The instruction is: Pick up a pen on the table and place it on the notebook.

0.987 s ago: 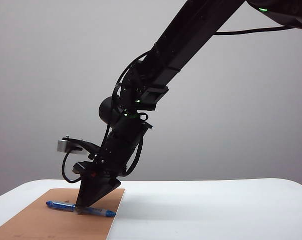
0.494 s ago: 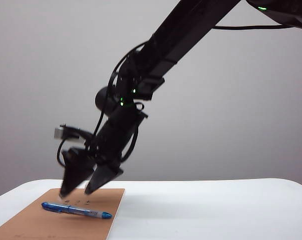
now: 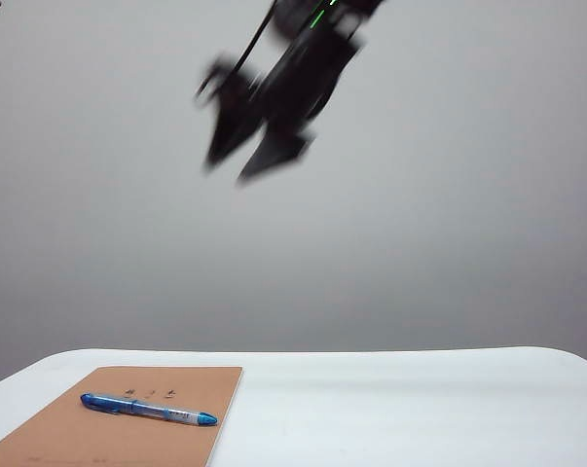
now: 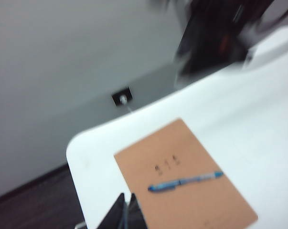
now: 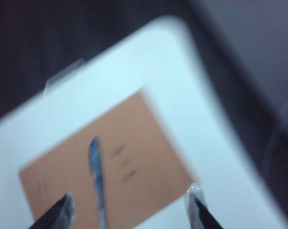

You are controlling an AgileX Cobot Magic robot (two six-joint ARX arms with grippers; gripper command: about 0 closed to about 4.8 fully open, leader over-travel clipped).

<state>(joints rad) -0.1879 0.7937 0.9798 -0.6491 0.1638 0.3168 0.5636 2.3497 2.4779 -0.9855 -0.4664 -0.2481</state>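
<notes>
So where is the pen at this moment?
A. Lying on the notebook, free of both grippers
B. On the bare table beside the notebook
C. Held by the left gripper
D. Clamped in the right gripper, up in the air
A: the pen lies flat across the notebook, while the right gripper hangs open high above it and the left gripper is shut off to the side, both empty.

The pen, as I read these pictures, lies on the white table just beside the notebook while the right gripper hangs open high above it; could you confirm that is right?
Not quite. The pen lies on the notebook itself, across its tan cover, not on the white table beside it; the exterior view shows this. The rest holds: the right gripper does hang high above, fingers apart and empty.
</notes>
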